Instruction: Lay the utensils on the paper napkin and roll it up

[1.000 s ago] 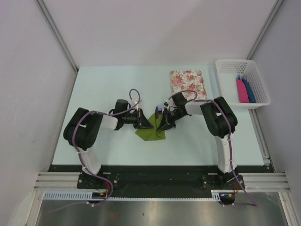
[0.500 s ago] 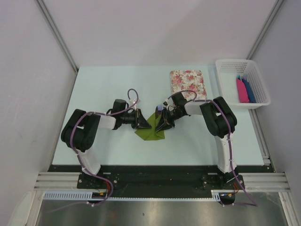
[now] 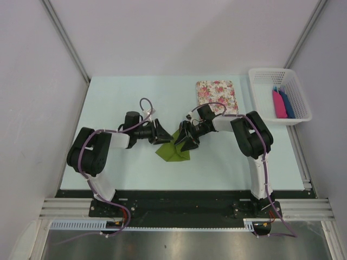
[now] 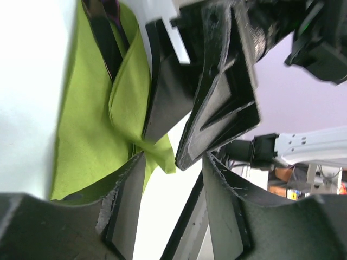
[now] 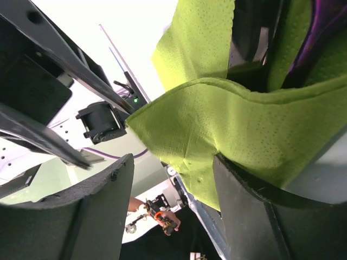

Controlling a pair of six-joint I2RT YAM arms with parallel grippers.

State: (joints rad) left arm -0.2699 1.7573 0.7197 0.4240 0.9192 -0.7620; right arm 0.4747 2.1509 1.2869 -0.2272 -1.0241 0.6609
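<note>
folded paper napkin (image 3: pixel 172 152) lies at centre of the top view, with the utensils (image 5: pixel 317 38) tucked inside its fold. left gripper (image 3: pixel 166 135) and right gripper (image 3: pixel 181 140) flank it, both with jaws parted, gripping nothing.

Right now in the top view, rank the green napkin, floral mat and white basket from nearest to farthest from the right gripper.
1. paper napkin, directly at the right gripper.
2. floral mat, farther back.
3. white basket, far right corner.

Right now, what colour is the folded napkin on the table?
Plain yellow-green, no pattern; the paper napkin shows best in the right wrist view.
</note>
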